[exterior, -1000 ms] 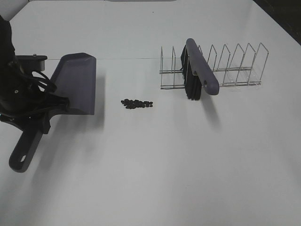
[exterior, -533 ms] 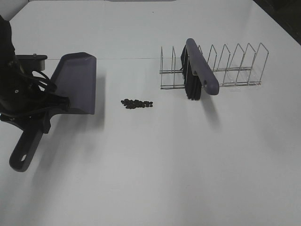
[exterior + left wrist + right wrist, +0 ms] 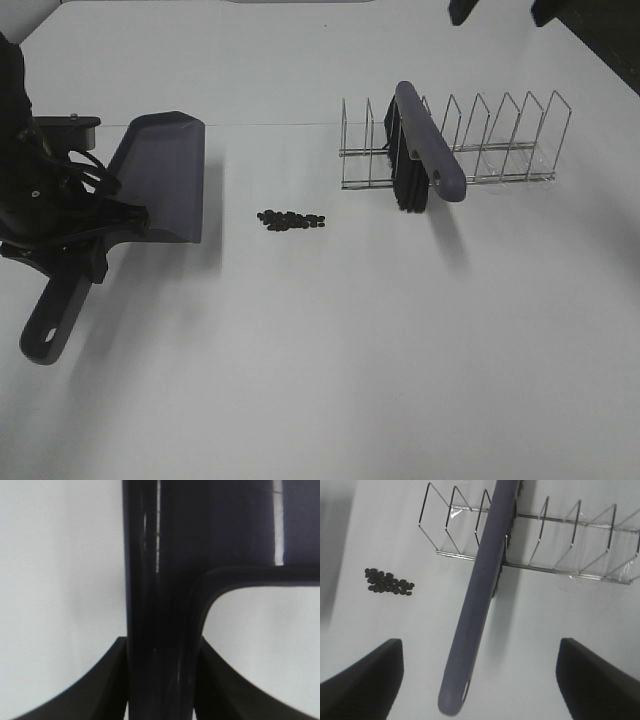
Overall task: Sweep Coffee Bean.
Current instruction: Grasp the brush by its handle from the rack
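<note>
The coffee beans (image 3: 291,219) lie in a small dark cluster on the white table, also in the right wrist view (image 3: 387,581). The grey-purple dustpan (image 3: 165,180) is left of them, its open edge a short gap away. My left gripper (image 3: 92,238) is shut on the dustpan's handle (image 3: 160,580). The brush (image 3: 428,150) stands in the wire rack (image 3: 505,140), its handle (image 3: 480,605) sticking out. My right gripper (image 3: 500,10) is open and empty, high above the rack, with its fingers (image 3: 365,680) either side of the brush handle.
The wire rack (image 3: 565,545) has several dividers and sits at the back right. The dustpan's handle end (image 3: 45,340) points toward the table's front left. The table's far edge runs along the top.
My right gripper's fingertips have come into the exterior view at the top edge above the rack. The dustpan, beans and brush have not moved.
</note>
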Robot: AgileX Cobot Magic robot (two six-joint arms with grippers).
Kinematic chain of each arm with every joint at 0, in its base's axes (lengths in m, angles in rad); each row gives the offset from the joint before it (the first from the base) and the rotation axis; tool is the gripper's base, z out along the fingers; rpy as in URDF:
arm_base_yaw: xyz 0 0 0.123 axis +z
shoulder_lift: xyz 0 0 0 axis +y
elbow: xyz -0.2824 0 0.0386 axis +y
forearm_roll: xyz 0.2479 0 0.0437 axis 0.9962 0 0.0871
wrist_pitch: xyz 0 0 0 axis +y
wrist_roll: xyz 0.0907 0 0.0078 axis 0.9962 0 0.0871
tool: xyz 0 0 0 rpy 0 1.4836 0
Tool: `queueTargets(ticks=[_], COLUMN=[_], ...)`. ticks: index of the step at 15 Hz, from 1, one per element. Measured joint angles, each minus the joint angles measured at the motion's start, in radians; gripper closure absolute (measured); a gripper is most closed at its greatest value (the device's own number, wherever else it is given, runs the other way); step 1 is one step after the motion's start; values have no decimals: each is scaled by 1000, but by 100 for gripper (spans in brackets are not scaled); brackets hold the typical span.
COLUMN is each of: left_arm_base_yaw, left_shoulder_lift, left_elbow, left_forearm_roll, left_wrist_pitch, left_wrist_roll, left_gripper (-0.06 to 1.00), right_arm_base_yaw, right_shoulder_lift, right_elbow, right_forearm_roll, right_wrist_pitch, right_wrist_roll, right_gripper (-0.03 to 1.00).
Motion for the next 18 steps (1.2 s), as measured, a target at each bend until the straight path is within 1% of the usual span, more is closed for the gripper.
queueTargets(ticks=[1, 3, 5, 7, 10, 13, 14, 18], left_arm_base_yaw=[0, 0, 0, 0, 0, 0, 0, 0], left_shoulder_lift=[0, 0, 0, 0, 0, 0, 0, 0], left_elbow=[0, 0, 0, 0, 0, 0, 0, 0], left_forearm_roll=[0, 0, 0, 0, 0, 0, 0, 0], left_wrist_pitch=[0, 0, 0, -1, -1, -1, -1, -1], left_wrist_roll=[0, -2, -7, -9, -22, -22, -22, -22], left_gripper=[61, 61, 61, 61, 62, 62, 62, 62], right_arm_base_yaw=[21, 73, 81, 81, 81, 81, 81, 81], right_shoulder_lift=[29, 131, 227, 309, 378, 421, 443, 455], right_elbow=[-28, -133, -197, -211, -211, -217, -218, -219], right_forearm_roll=[-26, -87, -97, -104, -62, -51, -63, -93], right_wrist_pitch=[0, 0, -2, -3, -2, -2, -11, -74], right_wrist_roll=[17, 69, 93, 112, 119, 119, 119, 119], right_gripper=[26, 26, 27, 27, 27, 31, 33, 33])
